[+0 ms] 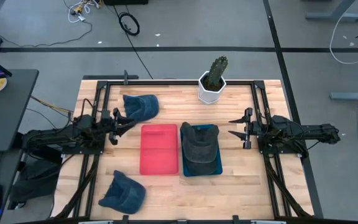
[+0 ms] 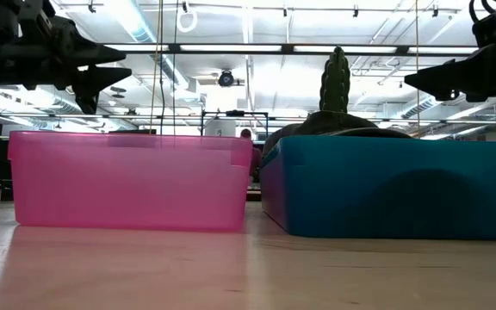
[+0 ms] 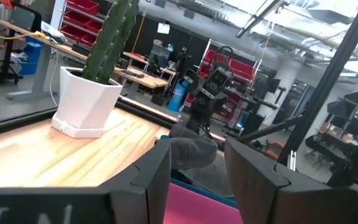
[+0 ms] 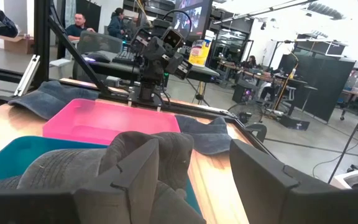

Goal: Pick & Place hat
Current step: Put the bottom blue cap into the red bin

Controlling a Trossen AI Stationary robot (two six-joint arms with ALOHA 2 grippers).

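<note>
A grey cap [image 1: 199, 148] already lies in the blue plastic bin [image 1: 217, 168] at frame centre; the empty pink plastic bin [image 1: 158, 149] awaits the dark blue denim caps at upper left [image 1: 140, 105] and lower left [image 1: 122, 191]. My left jaws [image 1: 127, 121] and right jaws [image 1: 234, 126] hover released, facing inward over the wooden surface [image 1: 241, 193].

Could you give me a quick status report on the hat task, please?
Left gripper and right gripper both open, empty, flanking the bins. Grey hat in blue bin; pink bin empty. Two blue hats on table. Nothing blocking.
</note>
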